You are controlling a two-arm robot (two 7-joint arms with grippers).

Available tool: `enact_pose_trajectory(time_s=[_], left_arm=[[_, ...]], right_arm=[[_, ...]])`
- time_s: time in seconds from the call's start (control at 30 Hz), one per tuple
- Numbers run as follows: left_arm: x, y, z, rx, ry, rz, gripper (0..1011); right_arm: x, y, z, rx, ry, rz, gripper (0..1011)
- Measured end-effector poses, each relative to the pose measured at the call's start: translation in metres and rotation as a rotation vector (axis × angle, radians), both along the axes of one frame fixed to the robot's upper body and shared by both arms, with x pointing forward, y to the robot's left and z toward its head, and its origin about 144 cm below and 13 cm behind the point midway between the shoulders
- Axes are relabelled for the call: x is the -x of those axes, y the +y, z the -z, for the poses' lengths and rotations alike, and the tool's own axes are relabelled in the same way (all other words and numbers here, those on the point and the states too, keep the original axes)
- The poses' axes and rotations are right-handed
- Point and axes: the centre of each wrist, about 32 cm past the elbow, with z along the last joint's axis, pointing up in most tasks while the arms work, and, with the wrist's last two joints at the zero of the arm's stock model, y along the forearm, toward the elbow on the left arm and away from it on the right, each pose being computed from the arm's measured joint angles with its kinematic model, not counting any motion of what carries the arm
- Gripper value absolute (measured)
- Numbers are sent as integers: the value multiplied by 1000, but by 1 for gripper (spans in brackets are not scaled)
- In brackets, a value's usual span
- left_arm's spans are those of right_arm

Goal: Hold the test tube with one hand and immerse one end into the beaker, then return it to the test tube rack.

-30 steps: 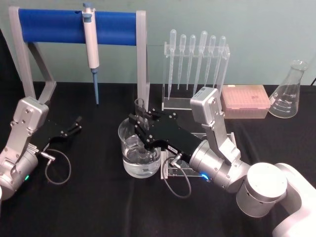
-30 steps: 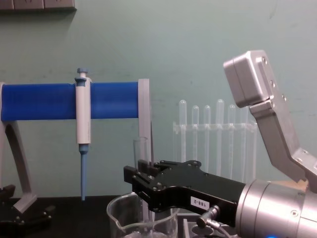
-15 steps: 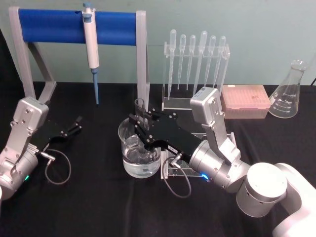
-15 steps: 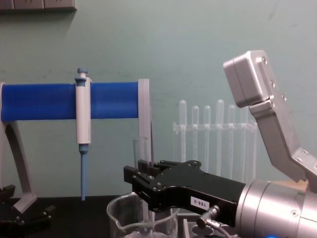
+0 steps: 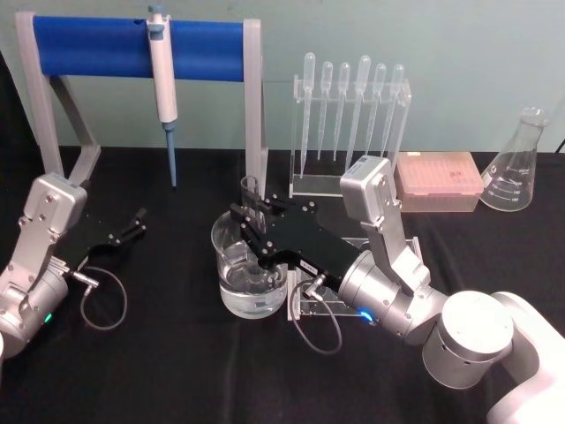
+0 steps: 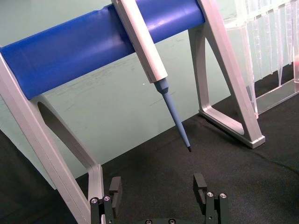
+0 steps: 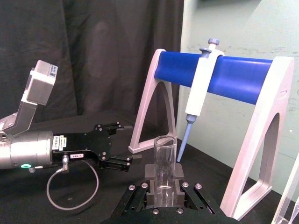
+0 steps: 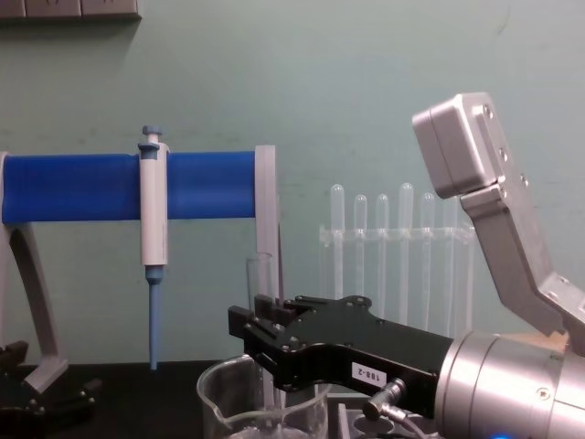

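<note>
Centrally on the black worktop (image 5: 177,371) stands the beaker (image 5: 228,291), wide clear glass holding some liquid. The right gripper (image 5: 251,228) reaches in from about four o'clock of the beaker, level over its rim, black jaws closed on the test tube (image 5: 250,193). The tube stands upright, open rim up, round end down inside the beaker. Its tip looks to be in the liquid, though the glass makes that hard to confirm. The right wrist view shows the tube pinched squarely between both jaws, rim well above them. Gripping it partway up leaves the lower length free to dip, and keeping it vertical lets it clear the beaker wall. The dipping step appears to be in hand; putting the tube back is not yet done.

At about nine o'clock of the beaker, well apart, the left gripper (image 5: 134,225) lies parked low, jaws spread and empty. At eleven o'clock a white-and-blue pipette (image 5: 162,75) hangs on a blue-barred stand (image 5: 88,44); at one o'clock stands a rack of plastic pipettes (image 5: 349,115).
</note>
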Motion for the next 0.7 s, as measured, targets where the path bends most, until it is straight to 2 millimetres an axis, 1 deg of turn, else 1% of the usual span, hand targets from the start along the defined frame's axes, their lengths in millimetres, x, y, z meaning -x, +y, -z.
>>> enact_pose_trajectory(time_s=[0.7], left_arm=[[0, 0, 0, 0, 0, 0, 1000]], right_arm=[[0, 0, 0, 0, 0, 0, 226]])
